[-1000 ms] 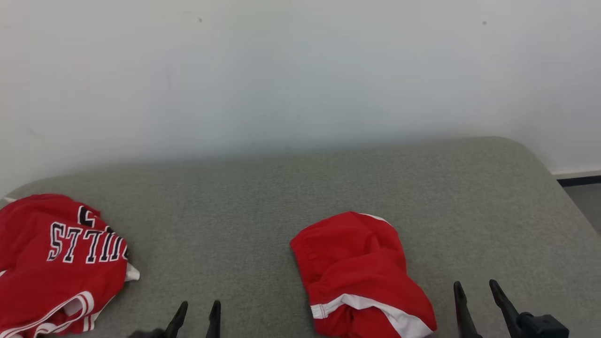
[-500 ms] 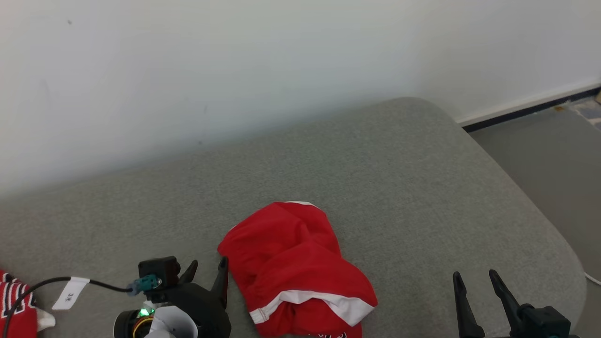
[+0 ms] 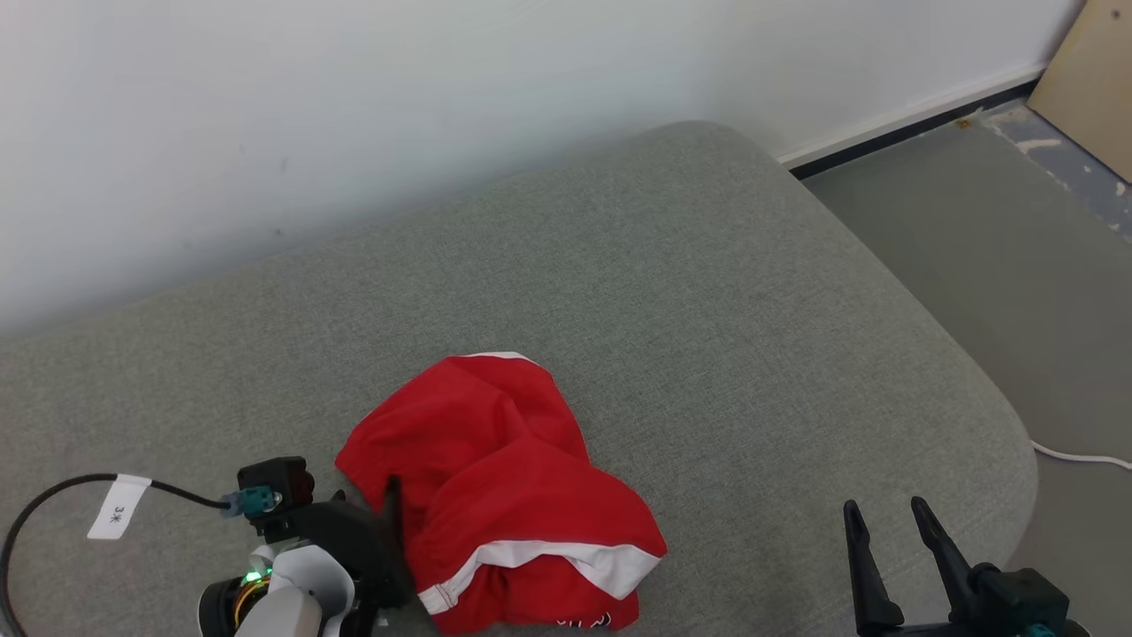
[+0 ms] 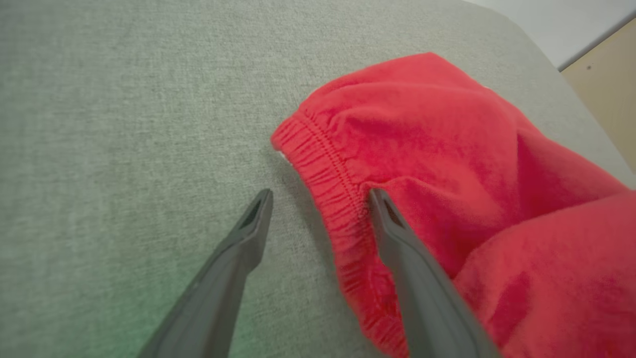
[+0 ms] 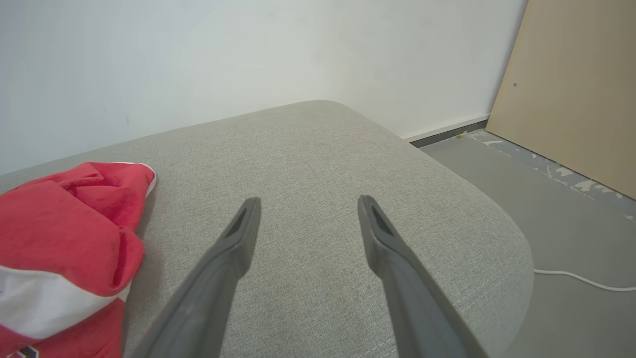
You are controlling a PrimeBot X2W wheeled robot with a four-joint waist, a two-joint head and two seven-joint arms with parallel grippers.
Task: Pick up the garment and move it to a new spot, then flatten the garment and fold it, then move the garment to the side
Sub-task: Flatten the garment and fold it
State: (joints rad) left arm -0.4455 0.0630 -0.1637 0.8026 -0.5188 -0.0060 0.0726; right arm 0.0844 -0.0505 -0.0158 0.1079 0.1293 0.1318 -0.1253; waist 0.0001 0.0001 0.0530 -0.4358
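The garment (image 3: 504, 495), red shorts with a white hem stripe, lies crumpled on the grey cushion (image 3: 690, 292). My left gripper (image 3: 364, 502) stands open at the shorts' left edge. In the left wrist view the left gripper (image 4: 320, 194) straddles the elastic waistband of the garment (image 4: 447, 149): one finger over red cloth, the other over bare cushion. My right gripper (image 3: 884, 526) is open above the cushion's near right part, well right of the shorts. In the right wrist view the right gripper (image 5: 308, 203) holds nothing, and the garment (image 5: 64, 228) lies at the left.
A white wall (image 3: 354, 106) backs the cushion. The cushion's rounded right edge drops to a grey floor (image 3: 990, 230) with a white cable (image 3: 1079, 457). A wooden panel (image 5: 576, 89) leans at the far right. A tagged black cable (image 3: 62, 495) runs from my left wrist.
The head camera has swung right, so the lettered red jersey has left the picture. My left gripper has come forward to the shorts' waistband edge, still open. The right gripper has also moved, still open.
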